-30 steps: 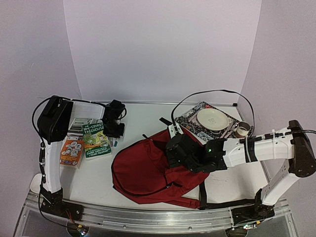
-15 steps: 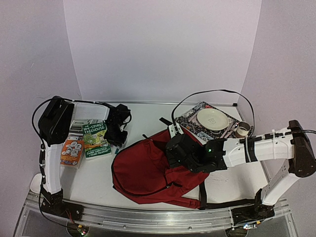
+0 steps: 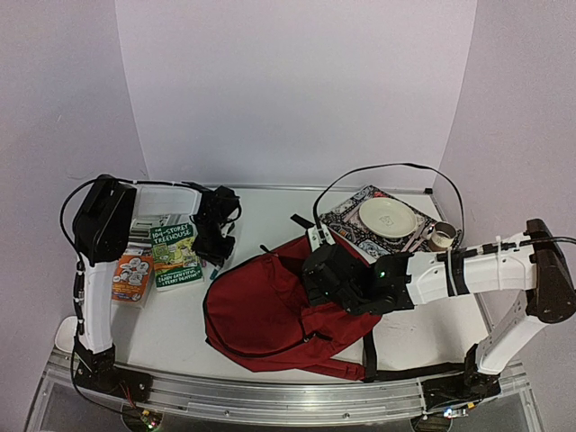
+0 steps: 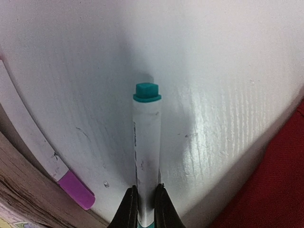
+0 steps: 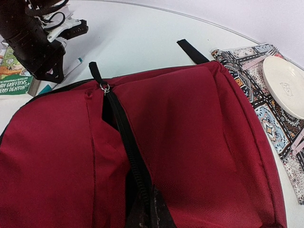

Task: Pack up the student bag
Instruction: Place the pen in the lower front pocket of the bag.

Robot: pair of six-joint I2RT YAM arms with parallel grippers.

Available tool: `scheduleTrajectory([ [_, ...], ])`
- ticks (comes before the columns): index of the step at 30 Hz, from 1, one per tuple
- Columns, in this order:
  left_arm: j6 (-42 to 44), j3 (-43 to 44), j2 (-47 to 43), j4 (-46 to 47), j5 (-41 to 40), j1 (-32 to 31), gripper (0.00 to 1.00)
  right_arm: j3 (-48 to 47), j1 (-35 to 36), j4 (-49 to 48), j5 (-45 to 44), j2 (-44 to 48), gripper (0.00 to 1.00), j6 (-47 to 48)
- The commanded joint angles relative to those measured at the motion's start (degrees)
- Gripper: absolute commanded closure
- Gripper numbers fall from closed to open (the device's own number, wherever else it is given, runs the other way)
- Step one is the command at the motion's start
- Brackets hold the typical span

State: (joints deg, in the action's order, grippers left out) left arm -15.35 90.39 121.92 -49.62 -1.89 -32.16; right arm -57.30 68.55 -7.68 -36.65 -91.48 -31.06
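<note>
Directly under right jaws: student bag (image 3: pixel 261 315)

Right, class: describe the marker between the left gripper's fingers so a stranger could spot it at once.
Find the big dark red backpack; between it and the green book, the left gripper pinches a white marker. Its teal cap sets it apart from the purple-tipped pen beside it.
</note>
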Motion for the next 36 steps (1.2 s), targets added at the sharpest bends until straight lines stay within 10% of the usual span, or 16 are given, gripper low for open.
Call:
scheduleTrajectory([
  [1, -1.53, 0.95, -9.71, 1.21, 3.37, 0.08, 1.0, -1.64, 0.2, 0.79, -3.55, 1.34, 1.0, 0.94],
  [18, -14.16, -30.09, -35.16, 27.01, 28.62, -8.71, 1.0, -4.21, 0.26, -2.94, -1.98, -0.45, 1.0, 3.57],
  [36, -25.13, -29.1, -24.9, 46.42, 33.46, -16.98, 1.0, -0.65, 0.26, -9.79, 7.04, 2.3, 1.0, 4.44],
])
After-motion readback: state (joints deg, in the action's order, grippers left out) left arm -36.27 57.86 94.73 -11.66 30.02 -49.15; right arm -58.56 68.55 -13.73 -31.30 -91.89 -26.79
